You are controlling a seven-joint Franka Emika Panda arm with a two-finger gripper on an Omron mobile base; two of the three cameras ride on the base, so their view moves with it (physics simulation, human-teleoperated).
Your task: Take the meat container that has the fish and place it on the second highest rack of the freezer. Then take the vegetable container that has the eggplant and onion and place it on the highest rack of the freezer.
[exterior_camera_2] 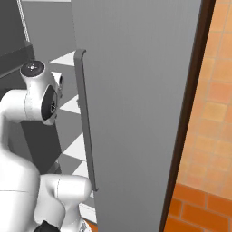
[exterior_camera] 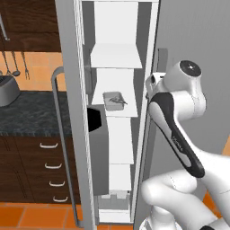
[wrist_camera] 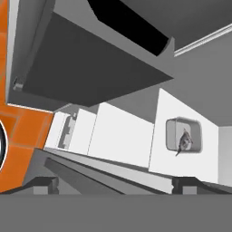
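The meat container is a shallow grey tray with a dark fish in it. It rests on the second highest rack of the open freezer. Above it is the highest rack, which is bare. In the hand view the same meat container lies right of centre on its white rack. My gripper is open, its fingertips set wide apart with nothing between them, well back from the container. The vegetable container is out of view.
The freezer door stands open to the left with a long handle and a dark door bin. Lower white racks follow below. A closed grey door with a handle is on the right. A dark counter lies left.
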